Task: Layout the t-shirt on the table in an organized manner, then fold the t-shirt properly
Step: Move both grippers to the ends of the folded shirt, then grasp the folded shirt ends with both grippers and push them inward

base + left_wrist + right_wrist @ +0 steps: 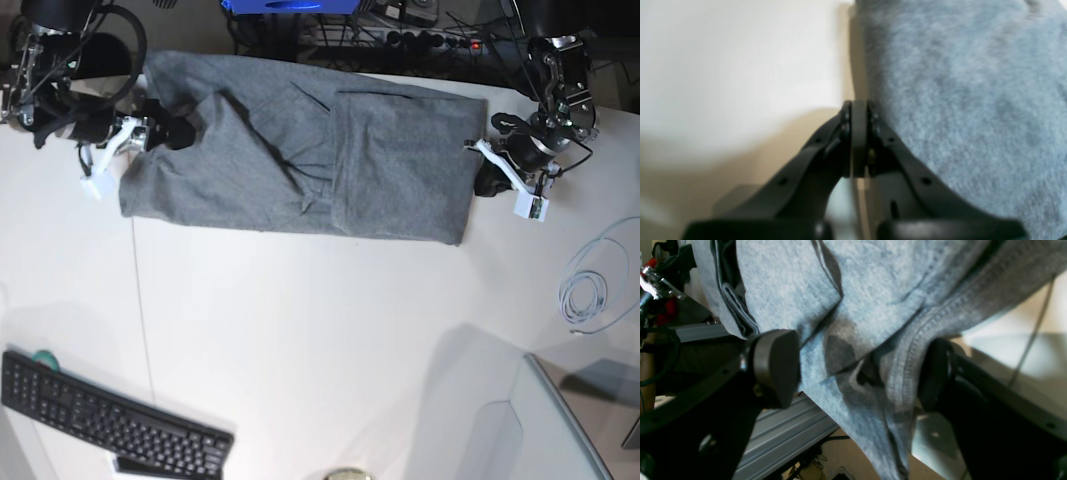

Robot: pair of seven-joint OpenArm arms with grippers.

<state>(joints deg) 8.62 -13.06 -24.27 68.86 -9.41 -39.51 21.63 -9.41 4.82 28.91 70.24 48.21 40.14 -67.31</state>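
A plain heather-grey knit t-shirt (300,165) lies stretched sideways across the far part of the large smooth white table (320,330), its body spread in a long band with diagonal creases near the middle and one layer turned over the other toward the base view's right. The stretch looks like a pull from both ends — a way of flattening the cloth before any fold, which judging by the wrinkles has not begun. At the base view's left, the right gripper (857,373) stands wide, its two dark pads either side of a hanging stitched hem; the cloth sits between the jaws but is not pinched. At the opposite end, the left gripper (858,140) is pressed fully together just beside the shirt's edge — whether a thin bit of fabric is caught there cannot be told. Well clear of the garment, a black keyboard (110,415) rests at the near corner and a coiled pale cable (590,290) lies at the right.
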